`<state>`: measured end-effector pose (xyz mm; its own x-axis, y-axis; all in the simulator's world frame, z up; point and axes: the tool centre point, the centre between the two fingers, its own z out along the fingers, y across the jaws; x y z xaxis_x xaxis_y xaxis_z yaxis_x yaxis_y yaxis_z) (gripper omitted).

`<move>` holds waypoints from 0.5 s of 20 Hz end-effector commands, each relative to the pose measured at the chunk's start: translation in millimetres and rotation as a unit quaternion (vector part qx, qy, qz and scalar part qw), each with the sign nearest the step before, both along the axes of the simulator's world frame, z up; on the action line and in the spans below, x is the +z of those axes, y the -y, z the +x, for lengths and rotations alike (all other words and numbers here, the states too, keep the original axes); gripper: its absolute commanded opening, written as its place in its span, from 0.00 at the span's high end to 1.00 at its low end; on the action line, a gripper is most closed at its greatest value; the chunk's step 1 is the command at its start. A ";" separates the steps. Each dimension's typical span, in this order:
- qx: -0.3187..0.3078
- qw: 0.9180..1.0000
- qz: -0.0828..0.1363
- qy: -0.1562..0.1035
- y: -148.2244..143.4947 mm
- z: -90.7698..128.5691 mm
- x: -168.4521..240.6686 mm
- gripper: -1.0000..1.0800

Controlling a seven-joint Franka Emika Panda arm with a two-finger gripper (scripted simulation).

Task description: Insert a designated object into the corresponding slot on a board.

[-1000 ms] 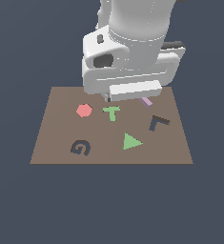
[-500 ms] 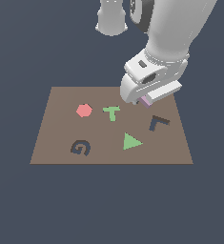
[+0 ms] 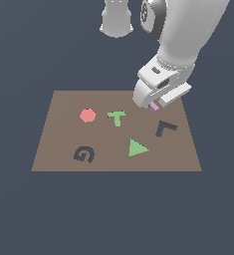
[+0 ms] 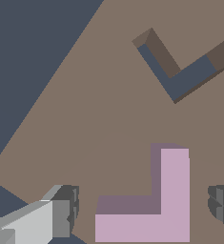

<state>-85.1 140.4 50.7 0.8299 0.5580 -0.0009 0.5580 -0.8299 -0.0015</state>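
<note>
The designated object, a lilac L-shaped block (image 4: 173, 190), lies flat on the brown board (image 3: 63, 129) near its far edge on the exterior view's right. My gripper (image 4: 144, 209) is down over it and open. One finger (image 4: 61, 217) stands on each side of the block with a small gap, not touching it. In the exterior view the hand (image 3: 161, 84) covers most of the block, and only a lilac corner (image 3: 154, 106) shows beneath it. The slot, a dark L-shaped cut-out (image 3: 166, 128) (image 4: 180, 71), lies a short way nearer the camera than the block.
The board also bears a red hexagon (image 3: 88, 115), a green T (image 3: 117, 118), a green triangle (image 3: 136, 148) and a dark G-shaped cut-out (image 3: 83, 154). Dark floor surrounds the board, and the board's edge runs close behind the block.
The arm has swung from above the green T toward the exterior view's right and turned, and the hand now sits over the lilac block.
</note>
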 end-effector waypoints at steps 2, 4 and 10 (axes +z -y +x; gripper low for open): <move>0.000 1.000 0.000 0.000 0.2 0.1 -2.8 0.04; 0.001 1.000 0.000 0.000 0.1 -0.1 -8.4 0.04; 0.002 1.000 0.000 0.001 0.3 -1.0 -20.8 0.04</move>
<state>-86.3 140.2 31.5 0.8277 0.5612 -0.0011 0.5612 -0.8277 -0.0006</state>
